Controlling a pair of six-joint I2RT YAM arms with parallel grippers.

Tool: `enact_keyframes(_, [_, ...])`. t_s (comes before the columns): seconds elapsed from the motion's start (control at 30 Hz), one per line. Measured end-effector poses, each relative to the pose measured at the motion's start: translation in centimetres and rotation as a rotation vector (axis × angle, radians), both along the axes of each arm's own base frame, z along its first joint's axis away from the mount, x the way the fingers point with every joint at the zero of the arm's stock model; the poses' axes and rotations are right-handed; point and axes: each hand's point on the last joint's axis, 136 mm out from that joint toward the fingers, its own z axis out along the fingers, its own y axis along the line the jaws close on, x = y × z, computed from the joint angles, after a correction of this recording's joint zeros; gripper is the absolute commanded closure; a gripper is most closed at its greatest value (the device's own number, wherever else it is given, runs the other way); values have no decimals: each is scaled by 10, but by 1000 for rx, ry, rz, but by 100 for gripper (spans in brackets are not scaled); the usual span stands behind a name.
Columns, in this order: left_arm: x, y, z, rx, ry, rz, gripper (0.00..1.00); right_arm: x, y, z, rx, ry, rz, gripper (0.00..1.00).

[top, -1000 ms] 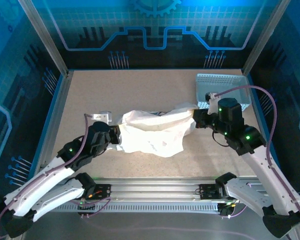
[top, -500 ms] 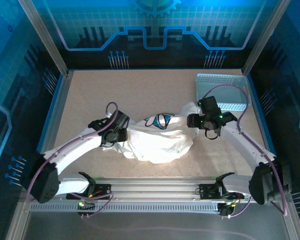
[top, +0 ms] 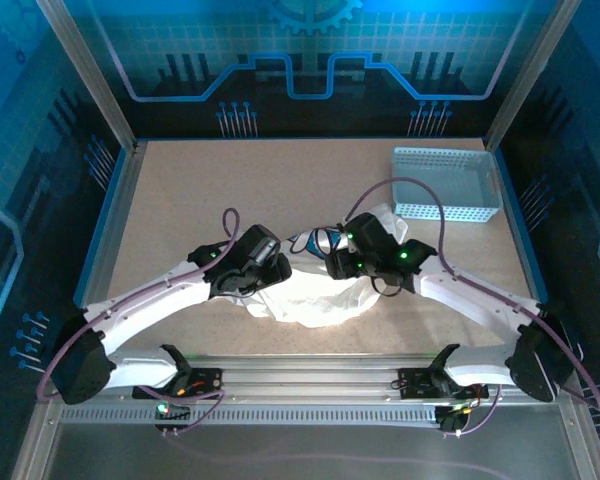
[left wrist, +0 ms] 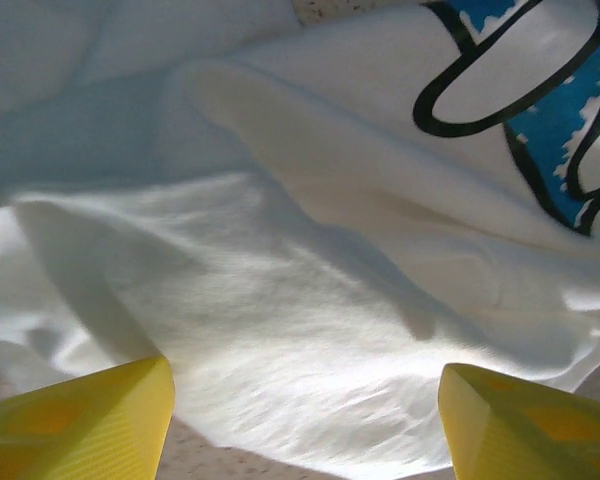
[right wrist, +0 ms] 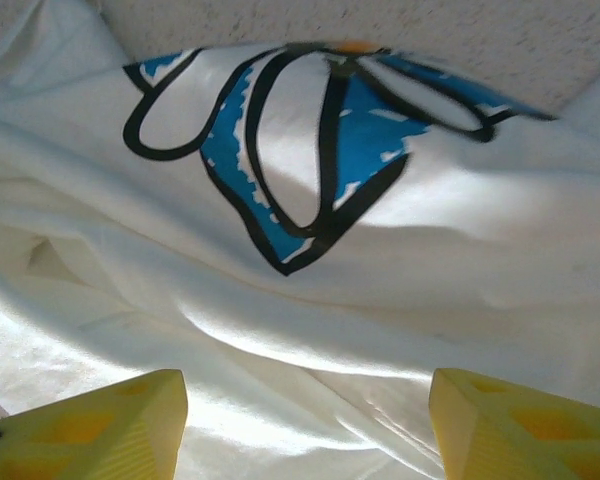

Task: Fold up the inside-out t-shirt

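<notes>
At the middle of the table, nearer to its front edge, we see the inside-out t-shirt lying crumpled, with its blue-and-dark logo facing up. The left gripper and the right gripper hang low over it from either side, near each other. Both have their yellow fingers spread apart, and they grasp nothing. The basket stands close by the shirt, far right.
</notes>
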Motion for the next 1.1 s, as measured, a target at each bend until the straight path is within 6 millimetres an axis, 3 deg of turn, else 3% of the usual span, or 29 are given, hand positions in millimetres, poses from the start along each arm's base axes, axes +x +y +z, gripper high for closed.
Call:
enact_keyframes(0.27, [8, -6, -13, -17, 41, 81, 32, -1, 5, -3, 11, -17, 12, 31])
enact_keyframes(0.43, [8, -5, -32, 21, 85, 104, 62, -2, 3, -1, 17, -27, 6, 30])
enact_keyframes(0.67, [0, -9, -33, 13, 53, 68, 100, -3, 10, -2, 33, -19, 30, 31])
enact_keyframes(0.97, [-62, 12, -61, -34, 28, -10, 100, -16, 65, -41, -32, 71, 231, 29])
enact_keyframes(1.1, [-70, 19, -72, -44, 35, 3, 100, -12, 83, -64, -95, 99, 270, 39])
